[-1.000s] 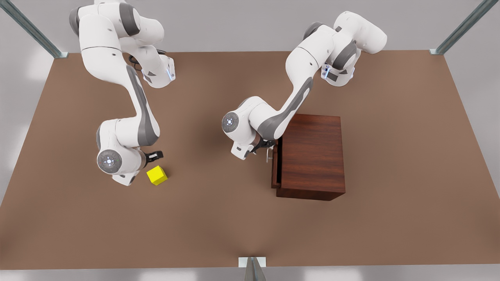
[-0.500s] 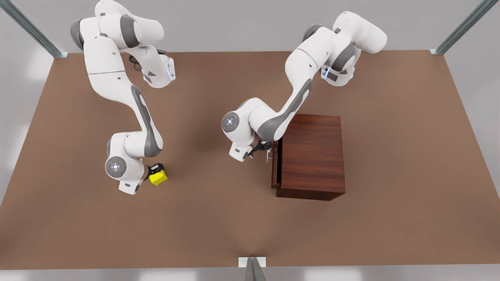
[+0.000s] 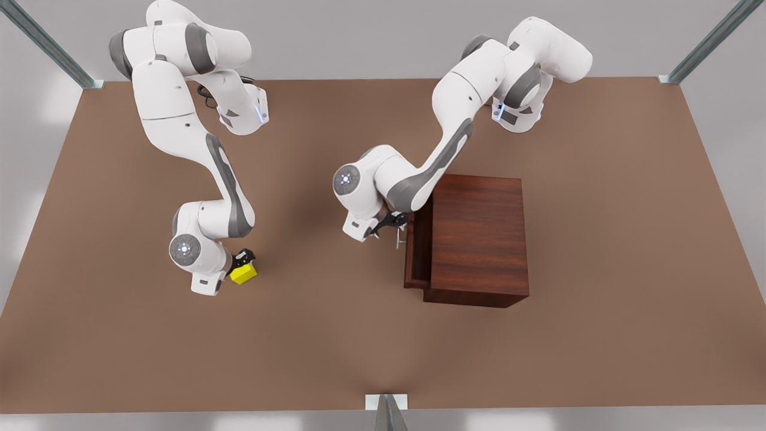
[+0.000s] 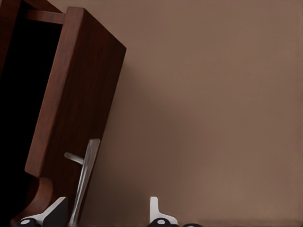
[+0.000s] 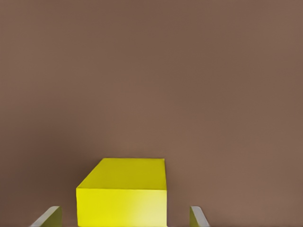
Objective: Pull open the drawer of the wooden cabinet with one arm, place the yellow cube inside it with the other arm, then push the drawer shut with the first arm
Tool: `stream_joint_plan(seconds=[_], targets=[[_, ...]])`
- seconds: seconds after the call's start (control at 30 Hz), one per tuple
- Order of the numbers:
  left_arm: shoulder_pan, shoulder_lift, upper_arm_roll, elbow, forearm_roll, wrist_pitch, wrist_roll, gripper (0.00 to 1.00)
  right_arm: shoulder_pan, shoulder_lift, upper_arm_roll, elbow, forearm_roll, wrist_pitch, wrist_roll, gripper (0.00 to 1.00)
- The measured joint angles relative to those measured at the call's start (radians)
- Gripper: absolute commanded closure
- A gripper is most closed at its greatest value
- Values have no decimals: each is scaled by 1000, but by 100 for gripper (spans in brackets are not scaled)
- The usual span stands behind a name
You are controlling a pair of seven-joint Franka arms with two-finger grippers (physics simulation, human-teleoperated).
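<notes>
While the left end effector (image 3: 392,225) stands open around the thin silver bar handle (image 4: 85,177) (drawer (image 3: 416,251) partly out), the right end effector (image 3: 242,263) straddles the small yellow cube (image 3: 244,275), fingers spread, at the cabinet's (image 3: 479,239) nine o'clock.

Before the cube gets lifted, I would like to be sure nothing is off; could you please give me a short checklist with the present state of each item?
1. Drawer pulled out of the cabinet: partly out, opening narrow; not ok yet for dropping the cube in.
2. Left gripper at the handle: ok, fingers straddle the bar, open.
3. Right gripper over the yellow cube: ok, cube sits between its fingers.
4. Right gripper closed on the cube: not ok, gaps show on both sides.
5. Cube resting flat on the table: ok.
6. Path from cube to drawer free of objects: ok.
</notes>
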Motion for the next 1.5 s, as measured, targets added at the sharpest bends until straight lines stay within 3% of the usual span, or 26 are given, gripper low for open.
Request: stream_joint_plan(seconds=[0.57,0.7,0.77,0.8,0.9,1.0,1.07,1.13,1.27,1.5], targets=[[-35,14,1,37,-5,36,-29,12,-6,65,-2,-15,10,54,-53,0],[-36,-10,6,83,-42,17,-39,0,-5,70,-2,-31,11,72,-59,0],[39,-96,4,105,-102,-48,-43,0,-5,70,-2,-32,12,79,-62,27],[90,-161,3,109,-128,-100,-43,0,-5,69,-2,-32,13,81,-65,34],[321,-372,3,114,-181,-331,9,0,-6,68,-1,-27,22,83,-74,34],[482,-418,8,106,-204,-495,103,0,-6,50,0,-18,34,79,-82,34],[601,-623,-25,-253,-209,-456,184,0,4,18,6,22,37,49,-87,34],[665,-691,-87,-414,-192,-410,259,0,9,-6,47,99,38,-7,-100,34],[662,-694,-121,-468,-186,-378,386,0,43,-7,170,250,33,-114,-141,34],[651,-692,-139,-471,-189,-363,550,0,312,15,198,508,-17,-215,-198,33]])
